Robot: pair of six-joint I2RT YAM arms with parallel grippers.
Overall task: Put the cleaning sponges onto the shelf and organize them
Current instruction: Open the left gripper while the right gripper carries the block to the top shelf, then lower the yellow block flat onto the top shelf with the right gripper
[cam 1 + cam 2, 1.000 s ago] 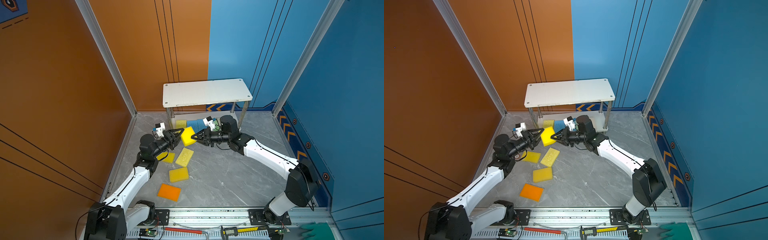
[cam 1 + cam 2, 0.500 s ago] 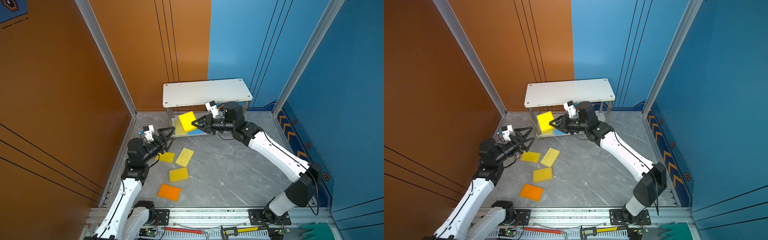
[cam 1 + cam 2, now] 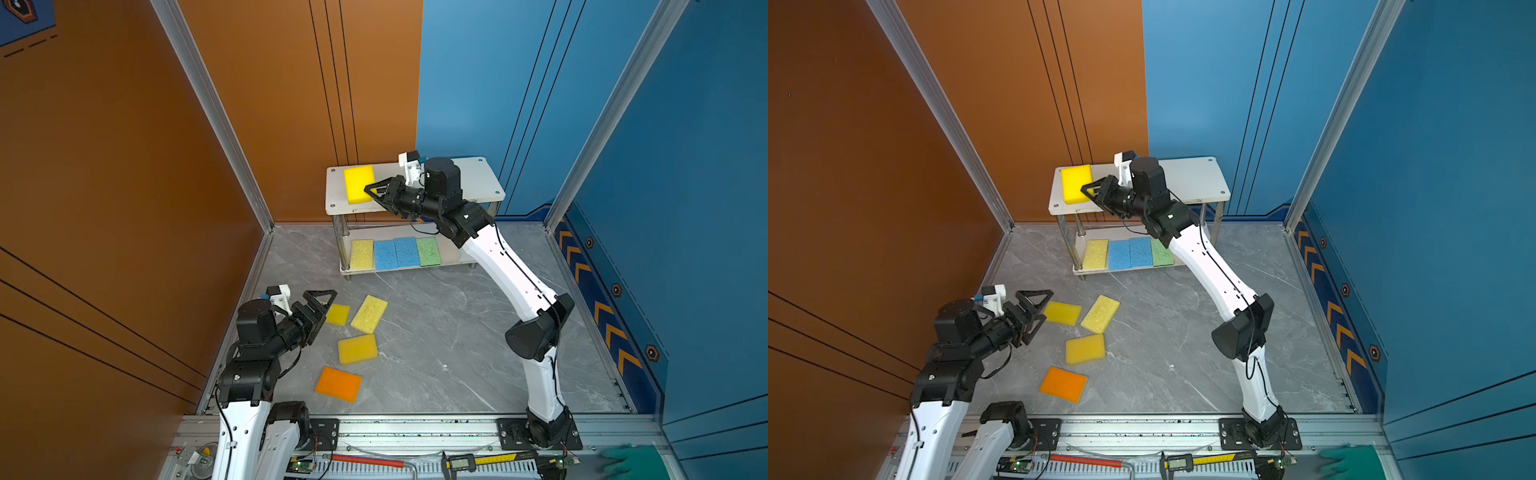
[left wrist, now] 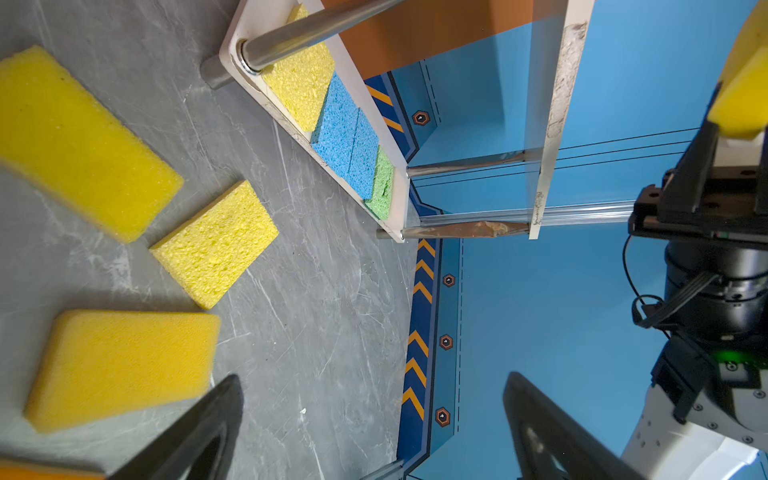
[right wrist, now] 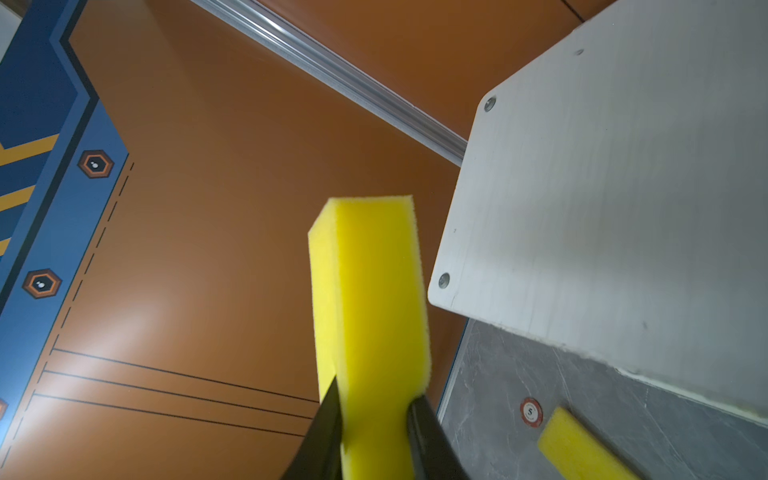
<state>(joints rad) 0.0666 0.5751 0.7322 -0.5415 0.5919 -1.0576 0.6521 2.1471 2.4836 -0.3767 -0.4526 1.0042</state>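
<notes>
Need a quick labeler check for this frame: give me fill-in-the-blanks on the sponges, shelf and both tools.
1. The held sponge in the right tool, near the shelf's top board, is ___.
2. On the lower board, two blue sponges lie between a yellow sponge and a ___ neighbour.
3. The left tool stands ___ and empty.
4. On the floor lie three yellow sponges and one ___ sponge.
Missing: yellow; green; open; orange.
</notes>
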